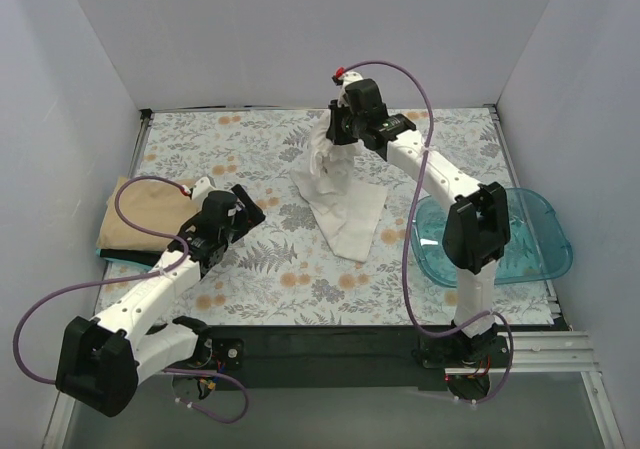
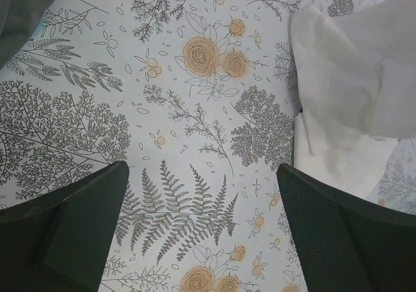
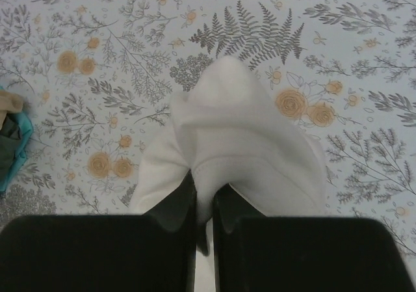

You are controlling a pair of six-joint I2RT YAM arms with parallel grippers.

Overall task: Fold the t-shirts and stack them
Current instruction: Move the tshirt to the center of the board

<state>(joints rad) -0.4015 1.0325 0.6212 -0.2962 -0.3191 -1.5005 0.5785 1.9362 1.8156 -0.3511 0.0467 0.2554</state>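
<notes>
On the flower-print table (image 1: 250, 139), 2 shirts, well apart.

Toward the far edge, a little right of the middle: the white shirt (image 1: 335, 194). Pinched at its top in the right claw (image 1: 338, 132) and held up in a narrow peak. Lower part fanned out toward the near edge as a crumpled wedge, resting on the table. From the right wrist, the same right claw (image 3: 205, 207) clamped on a fold of the white shirt (image 3: 240, 129), its 2 fingers nearly meeting, with a rounded bulge of cloth beyond them above the print.

By the left edge, about halfway along: the tan shirt (image 1: 145, 214). Folded flat into a rough rectangle and lying on a dark layer (image 1: 125, 256) with a teal rim. Possibly another folded garment, but too little on show to be sure. Across the tan shirt in the overhead view, a loop of purple cable (image 1: 130, 194).

Just right of the tan shirt: the left claw (image 1: 250, 212), over bare print, angled toward the white shirt. Spread wide and gripping nothing. From the left wrist, the left claw (image 2: 205, 220) with its fingers (image 2: 65, 233) far apart at the bottom corners and only print between them. Beyond the right-hand one, a rumpled edge of the white shirt (image 2: 344, 97), not touching it.

At the right edge, toward the near corner, behind the right arm: a see-through blue tub (image 1: 535, 239).
</notes>
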